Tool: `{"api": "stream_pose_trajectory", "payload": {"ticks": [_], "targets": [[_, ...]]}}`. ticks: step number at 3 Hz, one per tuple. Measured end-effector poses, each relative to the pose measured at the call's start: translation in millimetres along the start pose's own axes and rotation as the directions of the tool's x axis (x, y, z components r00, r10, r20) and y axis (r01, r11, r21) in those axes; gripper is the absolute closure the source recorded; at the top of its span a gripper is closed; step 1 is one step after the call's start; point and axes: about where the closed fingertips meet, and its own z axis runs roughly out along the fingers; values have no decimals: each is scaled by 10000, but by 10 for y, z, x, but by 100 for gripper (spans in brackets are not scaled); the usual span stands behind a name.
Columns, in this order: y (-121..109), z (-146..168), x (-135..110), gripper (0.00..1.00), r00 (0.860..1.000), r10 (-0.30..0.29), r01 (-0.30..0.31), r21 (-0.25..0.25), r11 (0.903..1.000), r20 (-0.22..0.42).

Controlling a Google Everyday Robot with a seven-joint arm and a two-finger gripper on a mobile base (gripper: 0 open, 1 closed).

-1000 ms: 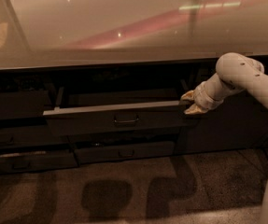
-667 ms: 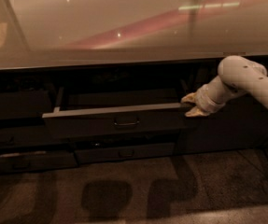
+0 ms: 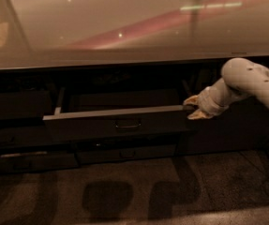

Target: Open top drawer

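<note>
Progress: the top drawer has slid slightly further out, with the gripper at its right corner, grasp impossible to tell; opening looks nearly done.

Dim, brownish light filled the room. Reflected streaks and specks glared on the glossy bench above the top drawer; soft dark shadows lay on the floor below it. The pale tool at the drawer's right end caught the most light.
</note>
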Motion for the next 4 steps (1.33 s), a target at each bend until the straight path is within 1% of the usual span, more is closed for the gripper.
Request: {"api": "stream_pose_trajectory", "payload": {"ticks": [1,2,3,4], "targets": [[-7,-35,-13,100,10000,0,0,0,10000,0],[92,-23,-7,100,10000,-61,61,-19,10000,31],[86,-61,-21,100,10000,-62,62,-19,10000,31],[190,-46,-16,100,9999,-129,130,-38,9999,61]]}}
